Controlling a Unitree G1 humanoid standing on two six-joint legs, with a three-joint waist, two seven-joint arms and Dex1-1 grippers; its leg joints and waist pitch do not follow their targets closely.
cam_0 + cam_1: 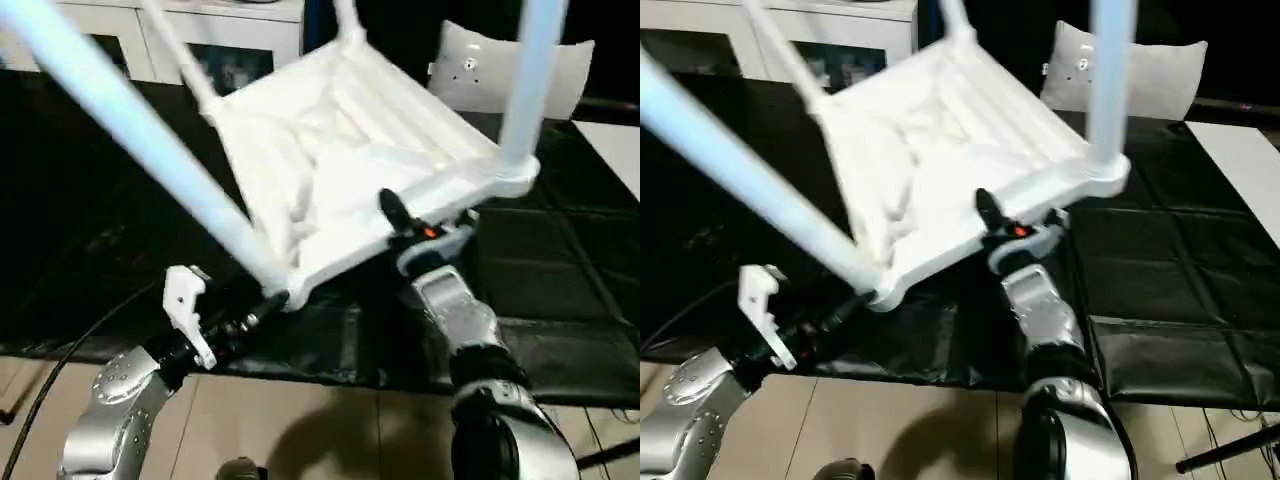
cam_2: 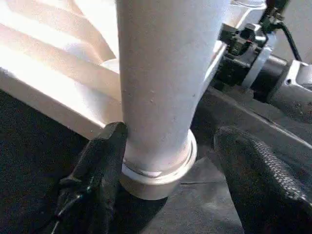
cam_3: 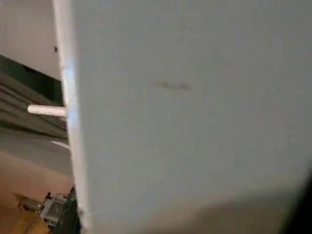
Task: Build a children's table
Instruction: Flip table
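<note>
Careful: your left gripper stands released around the leg; the right seemingly clamps the table, which could tip.

White cabinet at back; black sheet over work surface.

The children's table looks smooth white plastic. Beneath the left gripper, black sheeting looks glossy; its fingers look textured.
</note>
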